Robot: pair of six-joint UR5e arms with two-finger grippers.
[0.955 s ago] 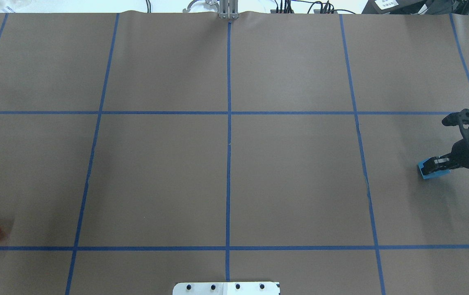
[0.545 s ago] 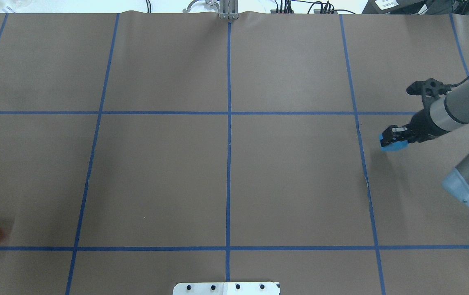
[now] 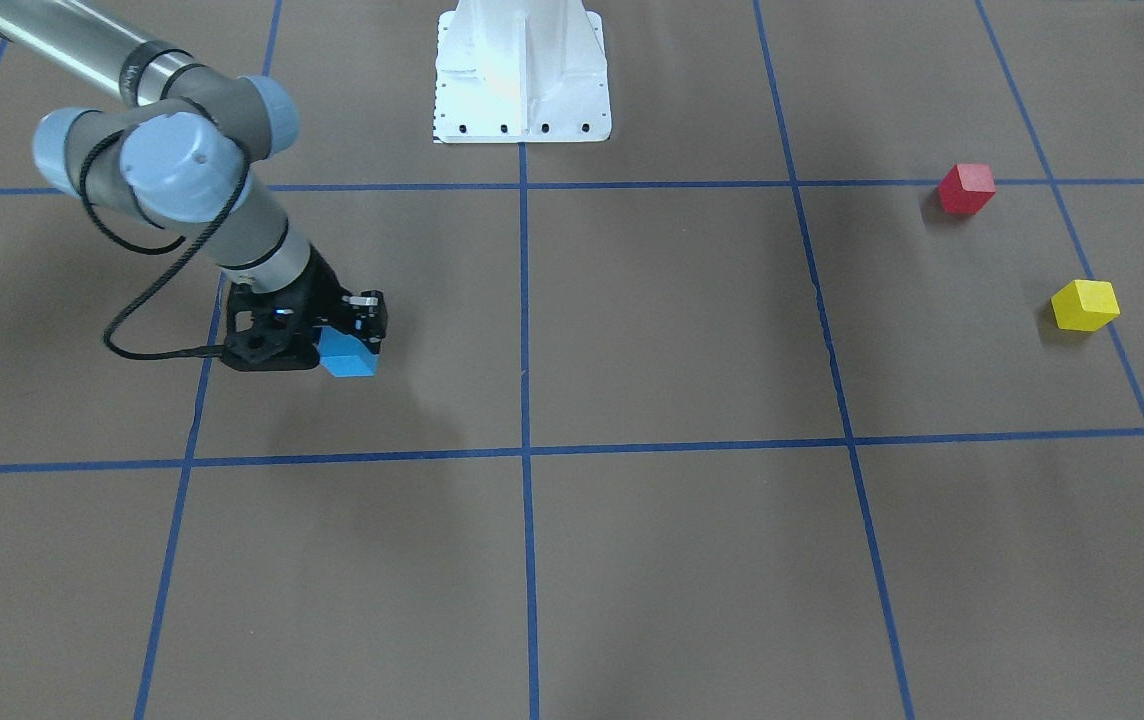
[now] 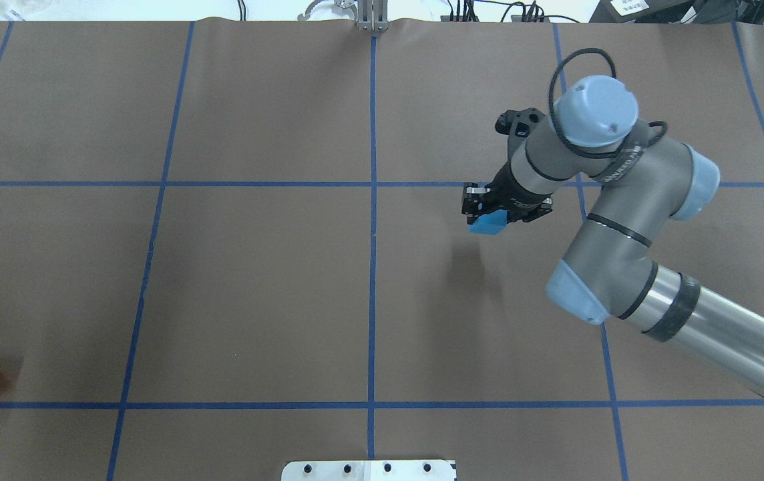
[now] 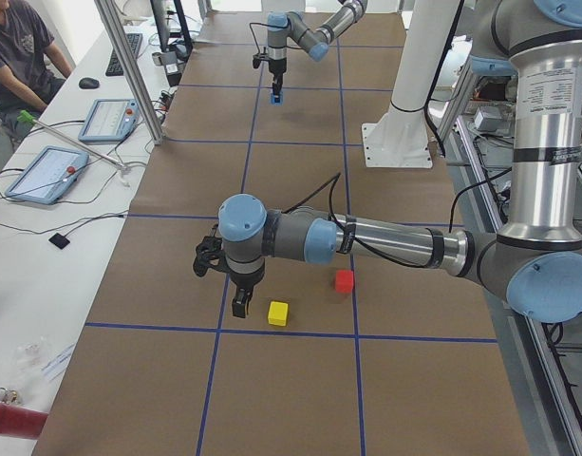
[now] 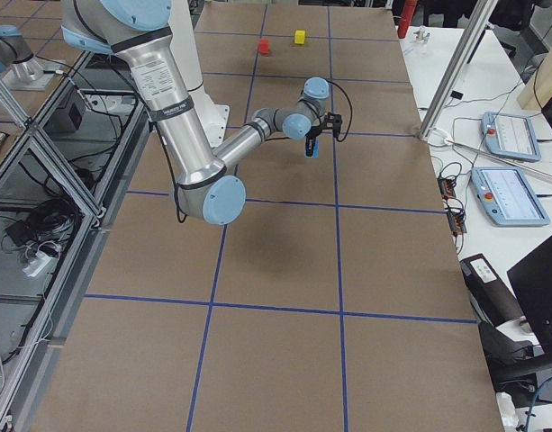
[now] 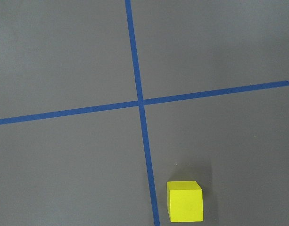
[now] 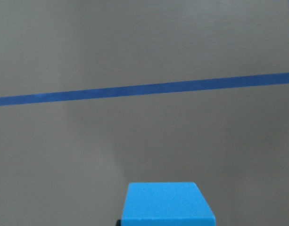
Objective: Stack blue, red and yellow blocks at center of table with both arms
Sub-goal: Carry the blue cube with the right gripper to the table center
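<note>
The right arm (image 4: 622, 200) has swung in from the worktop's (image 4: 255, 300) edge, its jaws pinching the blue block (image 4: 489, 224) aloft, with the centre just ahead of them. The left jaws hang just beside the yellow block (image 5: 278, 313), the red block (image 5: 344, 280) near; whether they are spread or pressed together I cannot tell.

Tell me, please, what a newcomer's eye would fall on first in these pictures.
First, the right gripper holding the blue block clear of the table, just right of the centre line. Then the red block and yellow block lying apart at the table's left end, with the left gripper hanging near the yellow one.
</note>
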